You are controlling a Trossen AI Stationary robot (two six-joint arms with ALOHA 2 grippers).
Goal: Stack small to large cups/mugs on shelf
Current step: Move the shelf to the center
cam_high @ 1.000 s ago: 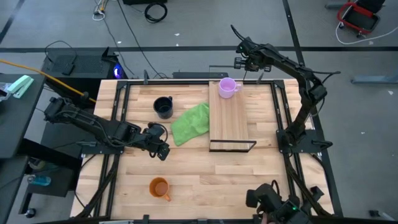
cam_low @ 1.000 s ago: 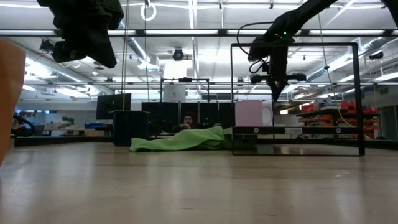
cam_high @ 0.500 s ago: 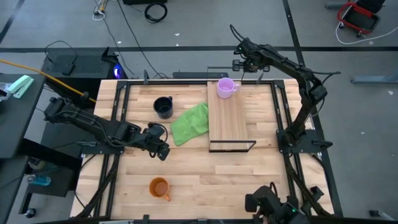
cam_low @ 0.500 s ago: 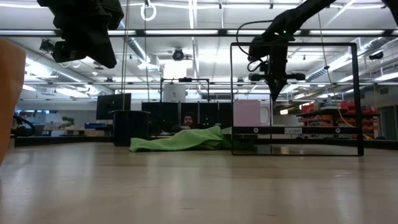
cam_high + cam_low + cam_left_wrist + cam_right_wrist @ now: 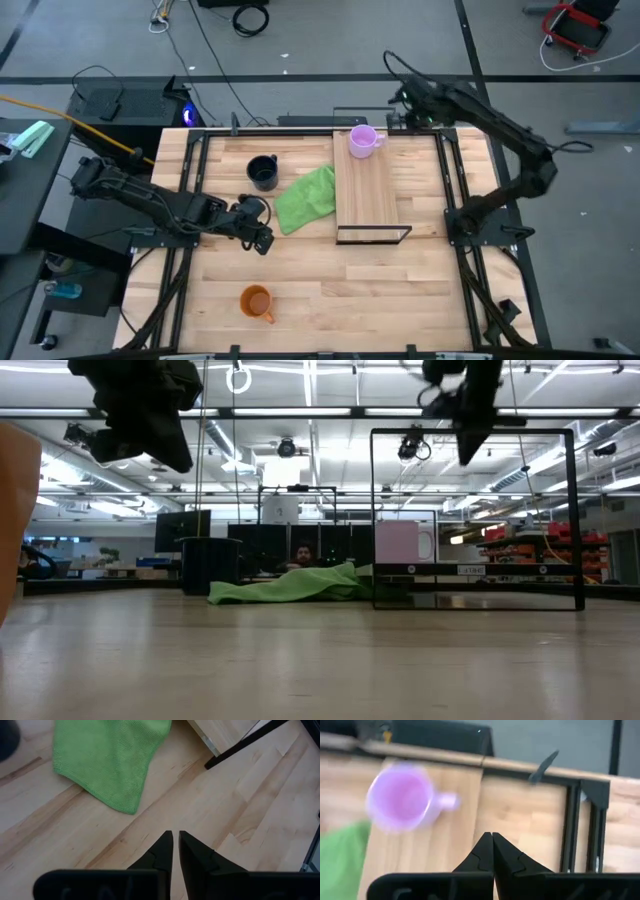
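The pale purple mug [image 5: 362,140] stands upright on the far end of the shelf board [image 5: 368,195]; it also shows in the right wrist view [image 5: 400,800] and the low view [image 5: 403,543]. The navy mug [image 5: 263,172] stands on the table at the far left. The orange mug [image 5: 257,302] stands near the front edge. My right gripper [image 5: 405,105] is shut and empty, high above the table's far edge, to the right of the purple mug. My left gripper [image 5: 263,242] is shut and empty, above the table left of the shelf's near end.
A green cloth [image 5: 308,197] lies crumpled between the navy mug and the shelf's left side. The shelf's black wire frame [image 5: 475,520] stands at its near end. Bare tabletop [image 5: 400,290] lies between the shelf and the front edge.
My right gripper has risen well above the shelf and gone a little toward the table's right edge, away from the purple mug, staying shut. The purple mug stays upright on the shelf.
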